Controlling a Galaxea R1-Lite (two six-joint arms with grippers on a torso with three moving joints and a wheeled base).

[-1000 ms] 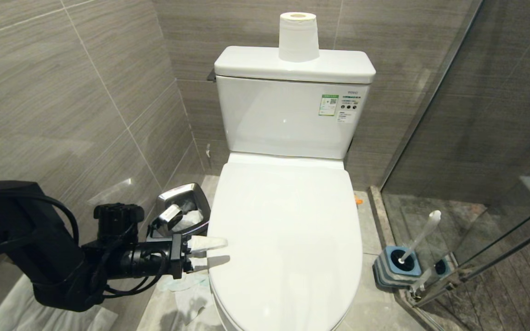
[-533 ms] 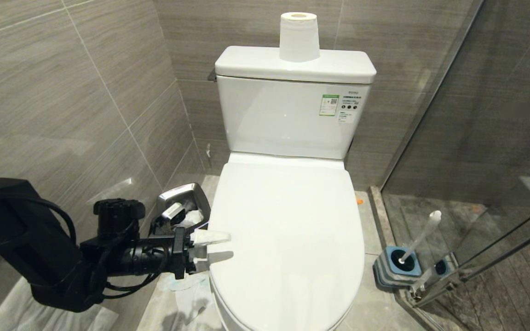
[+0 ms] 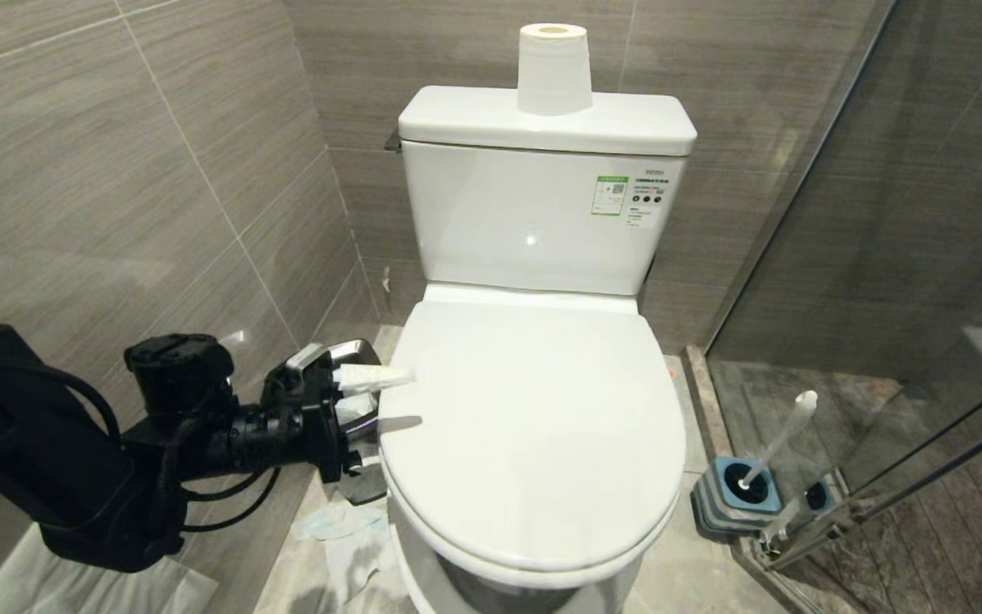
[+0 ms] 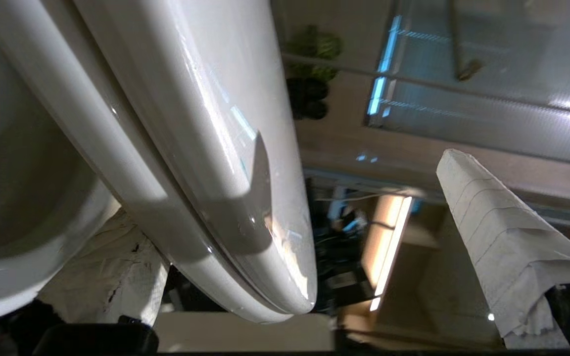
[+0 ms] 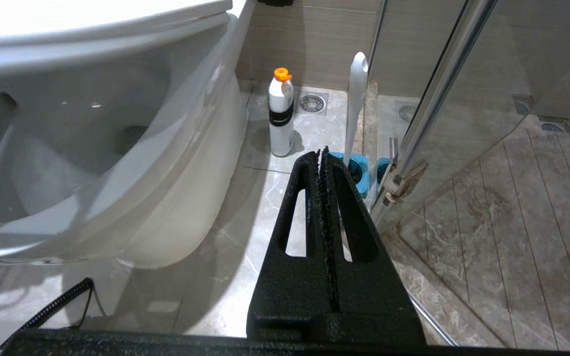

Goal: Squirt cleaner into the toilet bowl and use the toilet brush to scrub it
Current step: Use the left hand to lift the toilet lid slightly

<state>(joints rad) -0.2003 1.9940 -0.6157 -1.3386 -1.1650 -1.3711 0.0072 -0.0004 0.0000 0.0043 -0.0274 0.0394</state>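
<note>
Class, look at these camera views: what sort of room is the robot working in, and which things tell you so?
Very likely a small bathroom: a white toilet with a paper roll on its cistern, a toilet brush in a floor holder, and a glass shower screen.

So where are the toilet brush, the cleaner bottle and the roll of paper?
toilet brush point(image 3: 785, 426): head view, on its white handle.
cleaner bottle point(image 5: 281, 118): right wrist view, on the body's dark band.
roll of paper point(image 3: 553, 72): head view, on its side, atop the tank.
</note>
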